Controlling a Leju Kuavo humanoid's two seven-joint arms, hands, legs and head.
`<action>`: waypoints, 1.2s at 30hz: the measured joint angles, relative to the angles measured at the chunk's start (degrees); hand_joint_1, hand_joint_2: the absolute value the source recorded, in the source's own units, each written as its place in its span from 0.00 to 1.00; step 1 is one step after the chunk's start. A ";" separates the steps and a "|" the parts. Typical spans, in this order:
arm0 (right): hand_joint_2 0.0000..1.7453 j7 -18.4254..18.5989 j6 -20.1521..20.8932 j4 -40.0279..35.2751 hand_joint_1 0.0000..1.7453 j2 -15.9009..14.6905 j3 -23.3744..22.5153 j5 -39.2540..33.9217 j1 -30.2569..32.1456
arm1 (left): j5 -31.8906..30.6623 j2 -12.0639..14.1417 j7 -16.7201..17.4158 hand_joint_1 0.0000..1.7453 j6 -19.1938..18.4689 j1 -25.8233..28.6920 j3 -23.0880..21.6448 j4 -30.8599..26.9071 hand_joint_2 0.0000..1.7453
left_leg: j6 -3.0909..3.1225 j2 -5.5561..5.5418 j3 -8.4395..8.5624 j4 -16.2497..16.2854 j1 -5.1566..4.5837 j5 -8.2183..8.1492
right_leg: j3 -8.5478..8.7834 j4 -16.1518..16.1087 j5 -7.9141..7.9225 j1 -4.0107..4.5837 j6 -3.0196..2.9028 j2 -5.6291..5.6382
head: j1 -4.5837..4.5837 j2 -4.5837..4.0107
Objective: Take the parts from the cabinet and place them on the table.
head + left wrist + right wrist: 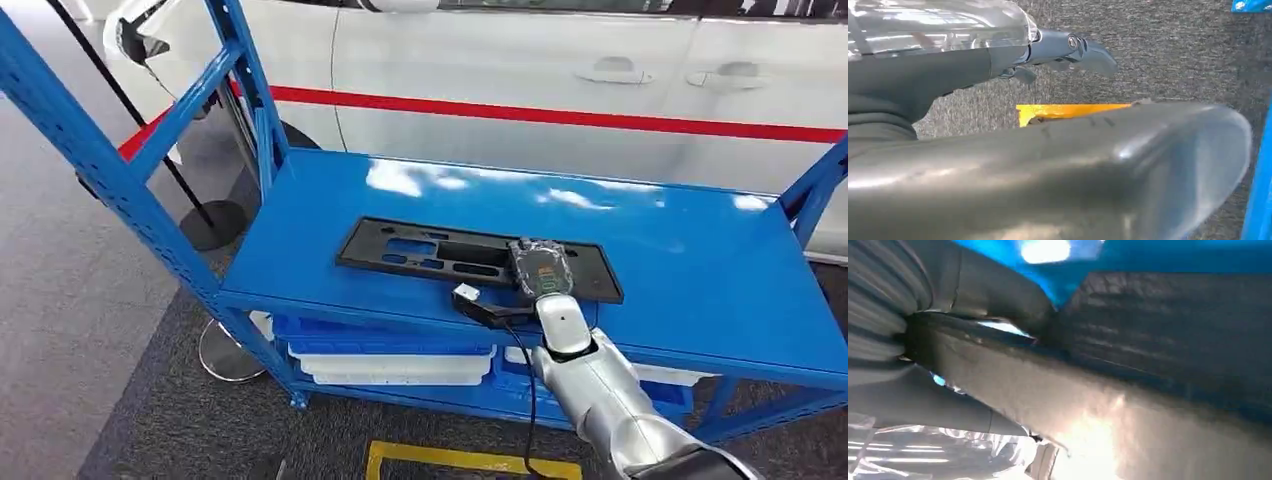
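1. Silver right arm reaches in from below; right hand (541, 270) rests on top of the black part (440, 254), near that part's right end. Whether the fingers clamp it cannot be told; the right wrist view shows the thumb (998, 295) against the part's dark ribbed surface (1173, 335).
2. Black part: long flat panel with cut-outs, lying flat on the blue cabinet's top shelf (690, 250), close to the front edge.
3. Left hand (1068, 50): grey fingers loosely apart, holding nothing, above grey carpet (1168, 50) and a yellow floor marking (1068, 110).
4. Lower shelf: blue and white trays (390, 360).
5. Behind the cabinet: white car (560, 70) with a red barrier belt in front of it.
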 joint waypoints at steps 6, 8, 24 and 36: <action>1.00 -2.88 -3.47 0.94 1.00 0.11 -1.13 -3.91 -0.14 | 0.00 -0.13 -0.20 0.00 0.20 -0.10 0.09 0.00 0.00 | 1.71 0.31 0.13 -0.82 0.31 0.74 | -5.73 12.51 -7.14 -0.32 1.86 -0.06 | 0.00 0.00; 1.00 -5.39 -6.00 1.18 1.00 0.11 -2.38 -6.31 0.32 | 0.00 -0.13 -0.48 0.00 0.18 -0.02 0.13 0.00 0.00 | 1.71 0.30 0.00 -0.74 0.31 0.74 | -8.46 17.81 -8.16 -0.48 2.10 -0.07 | 0.00 0.00; 1.00 -34.60 -6.85 -47.06 1.00 -2.54 -15.50 -63.49 17.06 | -0.02 -0.13 -1.57 0.00 0.81 0.22 2.08 0.00 0.00 | -1.50 0.24 -8.18 17.32 0.45 -7.39 | 0.06 -0.27 -0.32 -0.40 -1.11 -0.73 | -0.02 0.00; 1.00 -48.02 1.08 -86.32 1.00 -17.37 -26.00 -98.72 38.73 | 0.20 0.50 -4.20 0.00 2.89 0.50 4.81 0.00 0.00 | 2.17 -0.20 0.58 -0.42 0.35 -0.44 | -3.41 9.23 -6.77 -0.67 2.20 -0.26 | 0.02 0.00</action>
